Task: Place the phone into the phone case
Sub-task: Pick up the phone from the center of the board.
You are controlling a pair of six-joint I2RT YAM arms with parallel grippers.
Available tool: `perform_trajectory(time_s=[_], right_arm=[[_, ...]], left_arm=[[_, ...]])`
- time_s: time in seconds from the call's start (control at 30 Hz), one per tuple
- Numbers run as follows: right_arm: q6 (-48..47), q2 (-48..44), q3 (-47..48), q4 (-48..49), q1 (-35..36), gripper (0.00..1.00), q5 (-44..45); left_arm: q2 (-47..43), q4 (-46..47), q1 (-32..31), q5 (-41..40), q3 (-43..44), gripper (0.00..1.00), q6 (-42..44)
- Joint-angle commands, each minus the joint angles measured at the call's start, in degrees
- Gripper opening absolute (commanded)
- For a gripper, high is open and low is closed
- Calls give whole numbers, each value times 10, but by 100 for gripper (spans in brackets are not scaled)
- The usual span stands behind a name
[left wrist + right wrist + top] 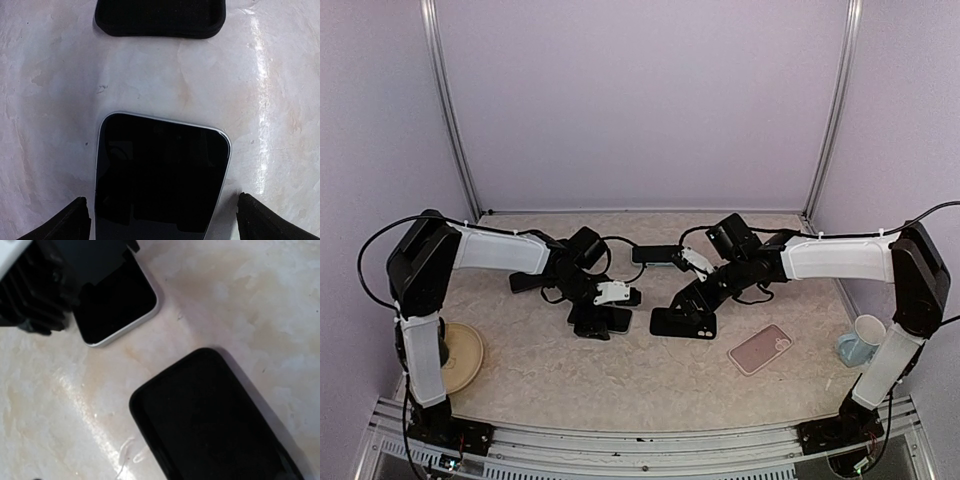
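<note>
The phone point(160, 175) has a black screen and a silver rim and lies flat on the table, also seen in the top view point(612, 322). My left gripper point(162, 220) is open, low over it, with one black finger point(75, 220) on each side, apart from the rim. The black phone case point(210, 415) lies flat just right of the phone point(117, 305) and also shows in the left wrist view point(160, 17). My right gripper point(688, 312) hovers over the case point(682, 324). Its fingers stay out of the right wrist view, so the jaws stand wide apart and hold nothing.
A pink phone case point(760, 348) lies at the front right. A dark phone point(655, 254) lies further back between the arms. A pale mug point(860, 340) stands at the right edge and a yellowish plate point(463, 355) at the left by the arm's base.
</note>
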Motion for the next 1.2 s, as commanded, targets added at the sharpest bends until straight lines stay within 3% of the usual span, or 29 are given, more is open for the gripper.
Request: perform_trajectory(time_s=[0.0,0.23,0.53,0.73,1.0,1.17], right_arm=[[1,10,13,-5,6,100,1],[2,15,18,-7,5,100,1],[1,7,10,-8,5,100,8],[0,2,11,-6,5,100,7],[2,7,10,-2,5,100,8],[1,-4,8,-4,5,100,13]], left_arm=[[26,4,4,-9,12,99,13],[48,-14,6,-20,28,98,14],[109,-105,6,-3,92,94,-5],[99,-102,-4,-17,83,91,-16],[88,-70,-18,-51,61,78,-40],[77,-41,-21,-54,50,64,-56]])
